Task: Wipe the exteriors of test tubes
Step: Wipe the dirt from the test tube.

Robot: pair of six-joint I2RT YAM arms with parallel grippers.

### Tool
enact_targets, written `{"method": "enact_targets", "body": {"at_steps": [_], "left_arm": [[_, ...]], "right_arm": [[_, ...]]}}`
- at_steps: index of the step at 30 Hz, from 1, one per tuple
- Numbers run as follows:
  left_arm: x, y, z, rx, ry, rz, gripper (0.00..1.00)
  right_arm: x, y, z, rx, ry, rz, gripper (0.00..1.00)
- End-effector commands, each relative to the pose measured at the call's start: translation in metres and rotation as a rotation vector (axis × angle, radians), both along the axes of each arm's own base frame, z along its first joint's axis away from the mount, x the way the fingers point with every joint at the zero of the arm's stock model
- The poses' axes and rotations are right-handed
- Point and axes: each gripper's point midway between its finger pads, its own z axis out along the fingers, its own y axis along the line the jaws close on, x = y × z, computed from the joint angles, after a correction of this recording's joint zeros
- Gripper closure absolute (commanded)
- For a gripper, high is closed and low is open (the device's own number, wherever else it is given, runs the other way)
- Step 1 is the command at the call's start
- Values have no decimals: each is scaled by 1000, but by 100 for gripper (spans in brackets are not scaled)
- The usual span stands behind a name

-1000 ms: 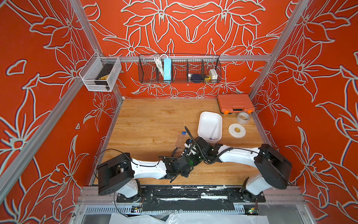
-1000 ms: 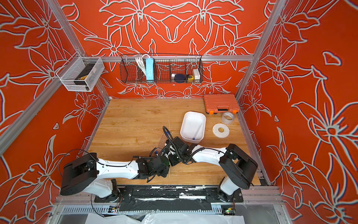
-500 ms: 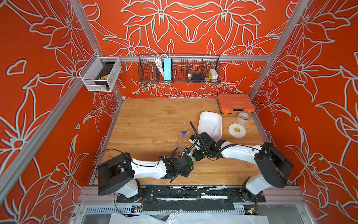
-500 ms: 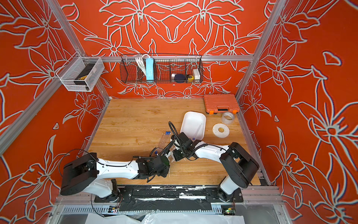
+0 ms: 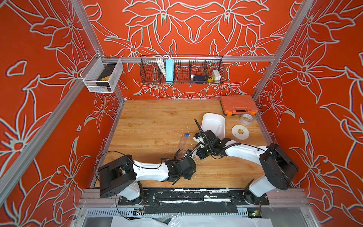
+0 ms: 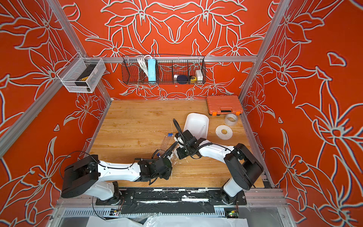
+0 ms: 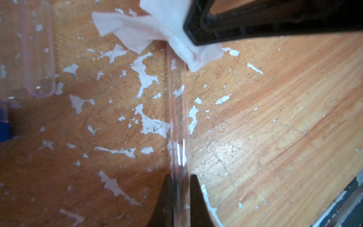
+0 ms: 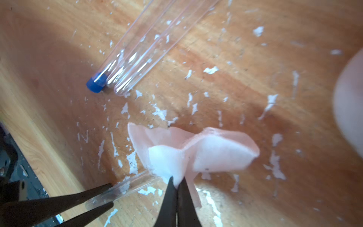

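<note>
My left gripper (image 7: 181, 177) is shut on a clear test tube (image 7: 177, 118), held low over the wooden table. The tube's far end is wrapped in a crumpled white tissue (image 8: 196, 153), and my right gripper (image 8: 176, 179) is shut on that tissue. In the right wrist view the left fingers (image 8: 106, 187) pinch the held tube (image 8: 127, 185) near its other end, with a bare stretch between them and the tissue. Other test tubes (image 8: 141, 51) lie side by side on the table, one with a blue cap (image 8: 96, 83). Both top views show them (image 5: 183, 140) (image 6: 166, 140) just beyond the two grippers.
A white tray (image 5: 213, 123) lies right behind the right wrist. An orange case (image 5: 237, 105), a clear tape roll (image 5: 246, 119) and a white tape disc (image 5: 240, 132) sit at the back right. White flakes litter the wood (image 7: 149, 123). A wire basket (image 5: 181, 69) hangs on the back wall.
My right arm has drawn back to the right, away from the left gripper, sliding the tissue along the tube toward its far end. The left arm has stayed in place.
</note>
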Motion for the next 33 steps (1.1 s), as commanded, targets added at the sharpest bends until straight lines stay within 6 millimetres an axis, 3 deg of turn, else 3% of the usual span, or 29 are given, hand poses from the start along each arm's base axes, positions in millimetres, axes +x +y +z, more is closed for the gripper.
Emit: {"method": "enact_targets", "body": {"at_steps": [1,11,16,26,33], "left_arm": [[-14,21,-21,96,66,-7,94],[-3,22,50,18,-57,-12,94],[-3,27,74,-10,-100,-23,94],[-5,30,82,-4,-128,-30,94],[-3,34,85,9,-147,-17,95]], "right_arm": [[-18,2,3,11,13,19,100],[-19,-22,76,78,-143,-56,100],[-21,-12,96,126,-142,-32,100],[-43,48,92,141,-122,90,100],[-46,52,78,95,-121,102,100]]}}
